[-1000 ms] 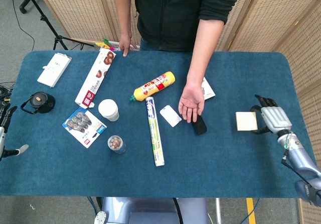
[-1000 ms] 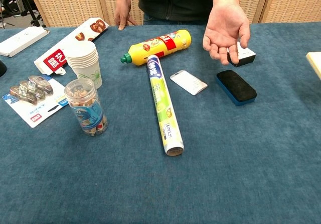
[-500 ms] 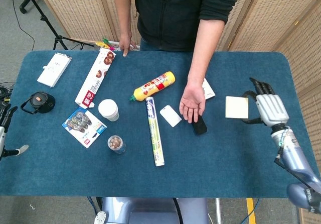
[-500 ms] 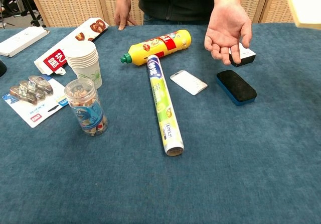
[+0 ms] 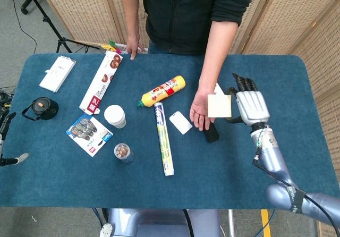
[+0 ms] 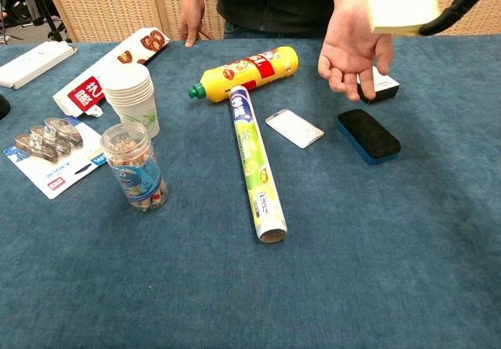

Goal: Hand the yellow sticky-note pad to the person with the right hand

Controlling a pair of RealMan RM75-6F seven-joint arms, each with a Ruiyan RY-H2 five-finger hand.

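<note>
My right hand (image 5: 249, 107) holds the pale yellow sticky-note pad (image 5: 219, 106) up in the air, right beside the person's open palm (image 5: 201, 108). In the chest view the pad (image 6: 401, 6) hangs just above that palm (image 6: 350, 50), with one dark finger (image 6: 462, 5) of my hand showing at the top right. My left hand (image 5: 5, 136) shows only as a sliver at the left edge of the head view; its fingers can be made out.
On the table (image 5: 64, 189) lie a yellow bottle (image 5: 162, 91), a long tube (image 5: 163, 138), a white card (image 5: 180, 123), a black eraser (image 6: 368, 134), paper cups (image 5: 115, 116), a small jar (image 5: 123, 152), a snack box (image 5: 101, 82) and a black lid (image 5: 43, 108).
My right hand has carried the pad up off the table and leftward, from the table's right side to the person's waiting palm. The person's hand has stayed put.
</note>
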